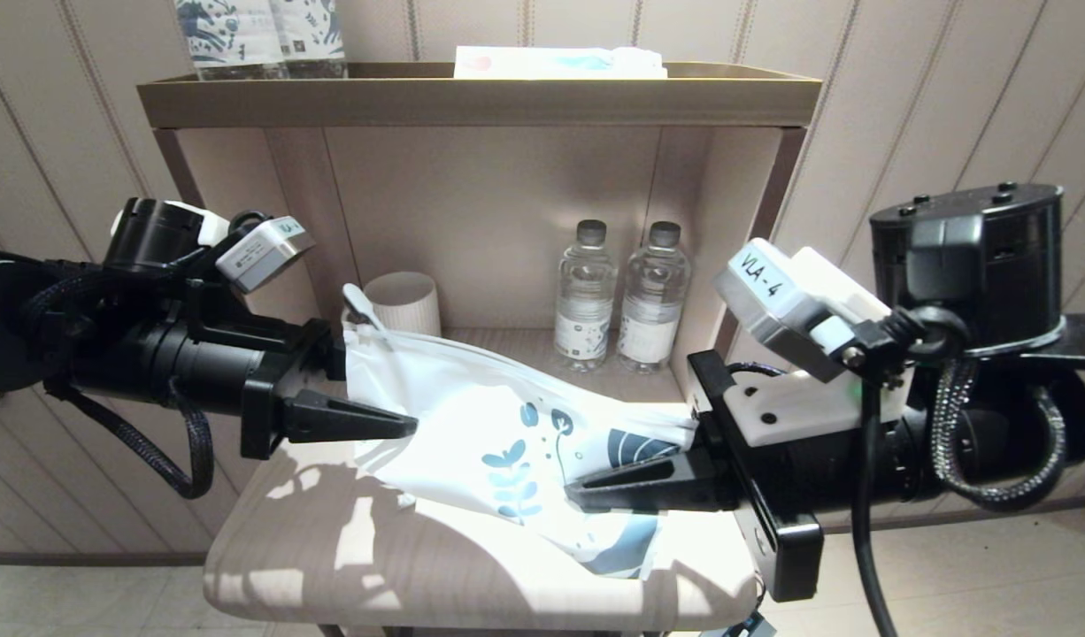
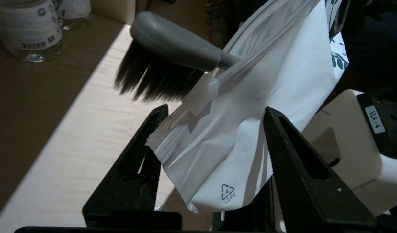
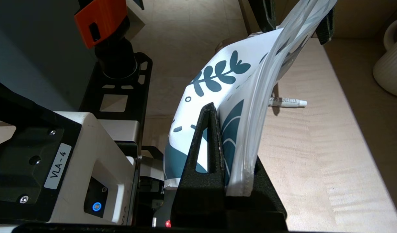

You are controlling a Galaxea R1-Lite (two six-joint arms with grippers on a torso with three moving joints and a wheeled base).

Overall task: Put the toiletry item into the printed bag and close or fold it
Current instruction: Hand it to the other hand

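Note:
The printed bag (image 1: 507,433), white with teal leaves, hangs stretched between my two grippers above the light wooden shelf (image 1: 330,566). My right gripper (image 1: 596,482) is shut on its printed end (image 3: 218,74), the edge pinched between the jaws. The toothbrush lies inside the bag; only its grey head with dark bristles (image 2: 166,51) sticks out of the open mouth, near the mug (image 1: 358,305). My left gripper (image 2: 216,110) is open around the bag's plain end, whose corner (image 2: 218,181) sits loose between the wide-apart fingers. In the head view one left finger (image 1: 357,416) shows in front of the bag.
A ribbed white mug (image 1: 405,301) and two water bottles (image 1: 585,296) stand at the back of the alcove. A small white tube (image 3: 287,102) lies on the shelf under the bag. Blue-patterned packs (image 1: 259,35) and a flat box (image 1: 560,62) sit on the top tray.

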